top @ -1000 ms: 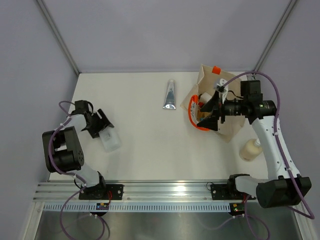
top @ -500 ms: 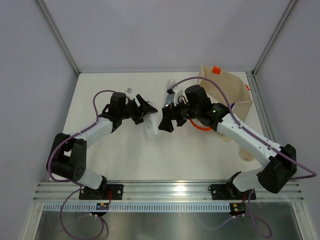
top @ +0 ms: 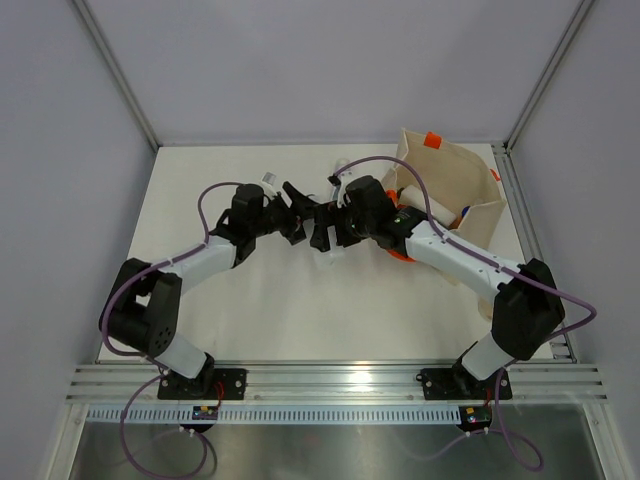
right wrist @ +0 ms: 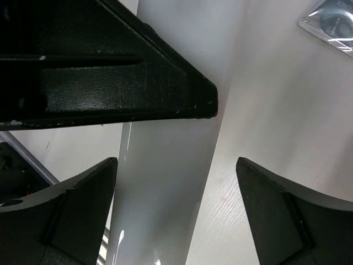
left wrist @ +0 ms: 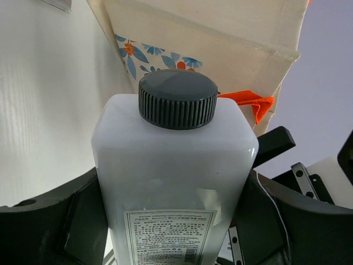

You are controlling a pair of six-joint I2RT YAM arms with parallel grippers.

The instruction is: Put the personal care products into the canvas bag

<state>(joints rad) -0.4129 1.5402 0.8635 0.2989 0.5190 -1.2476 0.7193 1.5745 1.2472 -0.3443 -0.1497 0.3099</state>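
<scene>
Left gripper (top: 303, 212) clamping white bottle (left wrist: 174, 176), right gripper (right wrist: 179, 215) spread alongside, canvas bag (top: 452, 183) close

Top view down over whole table (top: 250, 300), wrist views close-up, left shares canvas bag (left wrist: 220, 38) with top

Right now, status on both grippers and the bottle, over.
Left gripper shut on white dark-capped bottle, mid-table. Right gripper open, alongside it. Canvas bag to the right; nothing blocking seen.
</scene>
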